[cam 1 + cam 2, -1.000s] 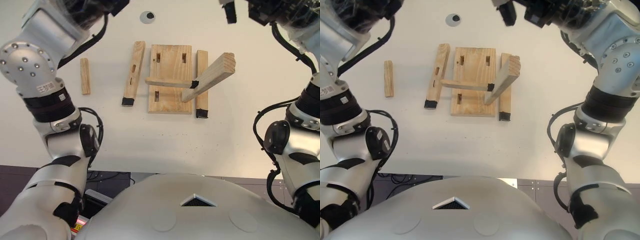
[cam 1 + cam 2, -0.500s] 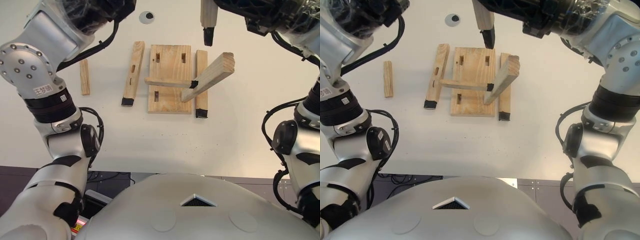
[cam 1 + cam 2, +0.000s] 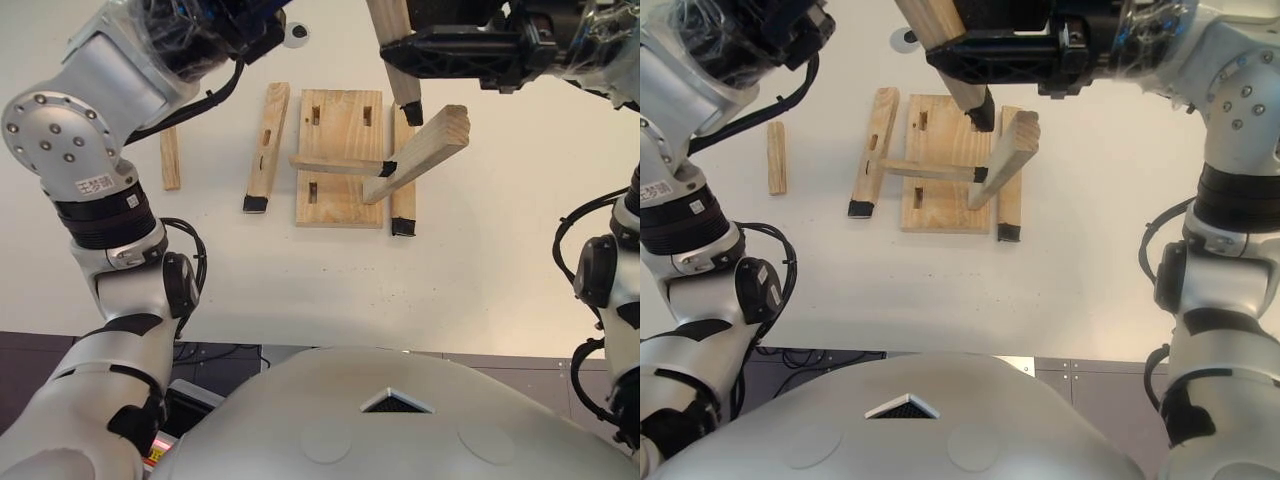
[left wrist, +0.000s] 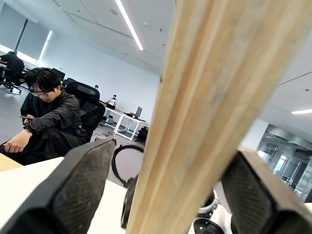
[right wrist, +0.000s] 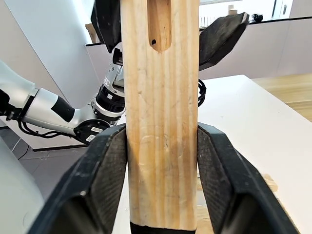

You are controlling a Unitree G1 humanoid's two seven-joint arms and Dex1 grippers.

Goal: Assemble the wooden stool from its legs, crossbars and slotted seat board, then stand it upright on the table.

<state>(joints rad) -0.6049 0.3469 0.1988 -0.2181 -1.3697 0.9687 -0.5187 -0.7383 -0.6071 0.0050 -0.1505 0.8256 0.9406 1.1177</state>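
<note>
The white table (image 3: 480, 250) carries a seat board (image 3: 340, 205) lying flat. A slotted leg (image 3: 268, 145) lies just left of it, a second leg (image 3: 403, 205) lies along its right edge, and a short crossbar (image 3: 171, 155) lies farther left. A small pale grey disc (image 3: 294, 34), perhaps a cap, sits at the far side.

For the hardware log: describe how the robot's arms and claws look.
Both arms, left arm and right arm, are silver-grey with rounded joints ringed by bolts, black bands and looping black cables. The left carries a small printed label. The left claw and right claw have broad black matte fingers.
</note>
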